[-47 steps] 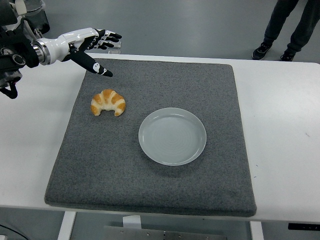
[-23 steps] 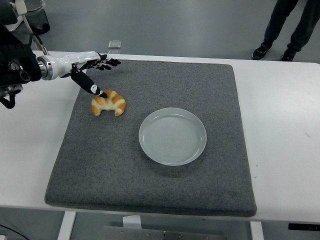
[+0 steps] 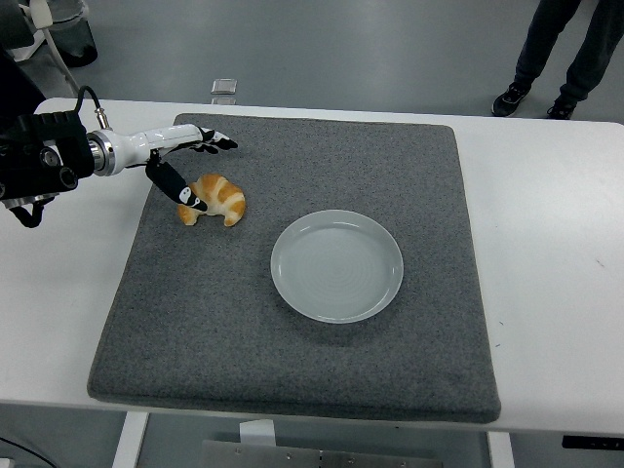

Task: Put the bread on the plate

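A golden croissant (image 3: 220, 198) lies on the grey mat (image 3: 292, 322), left of a pale round plate (image 3: 336, 264) that holds nothing. My left hand (image 3: 195, 161) reaches in low from the left edge, right over the croissant. Its fingers (image 3: 216, 142) are spread flat behind the bread, and its thumb (image 3: 185, 194) points down against the croissant's left end. The hand is open and grips nothing. My right hand is out of sight.
The mat covers most of the white table (image 3: 546, 244). A small clear object (image 3: 224, 87) sits at the table's far edge. A person's legs and shoes (image 3: 536, 93) stand on the floor at the top right.
My left hand has dropped and come nearer, from above the mat's far left corner down to the croissant; the thumb now touches its left end. The croissant and plate have stayed put.
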